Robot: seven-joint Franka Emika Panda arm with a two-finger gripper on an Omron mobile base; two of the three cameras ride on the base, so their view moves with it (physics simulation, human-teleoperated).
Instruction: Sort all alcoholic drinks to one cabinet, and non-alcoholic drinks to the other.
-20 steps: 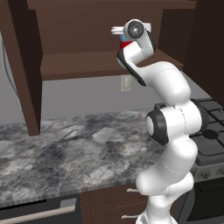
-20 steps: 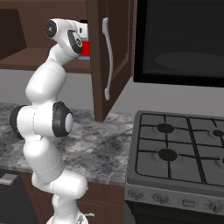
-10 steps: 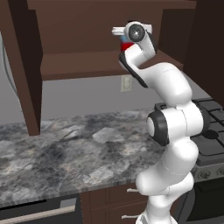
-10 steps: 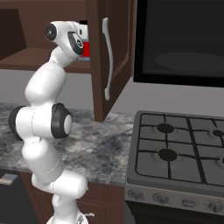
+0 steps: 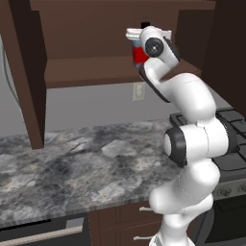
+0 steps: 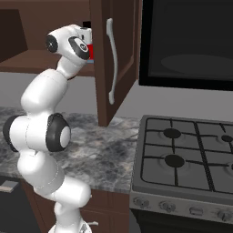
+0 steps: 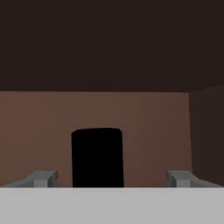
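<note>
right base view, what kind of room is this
A kitchen, rendered rather than real: a black gas stove with round burners, a grey marbled stone counter and a dark brown wooden wall cabinet with a slim silver handle.

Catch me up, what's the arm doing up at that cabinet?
The arm is reaching into the open wall cabinet. Its gripper stands open, fingers spread either side of the black cap of the blue bottle with the red label, which stands on the cabinet shelf. The fingers don't appear to grip the bottle.
</note>
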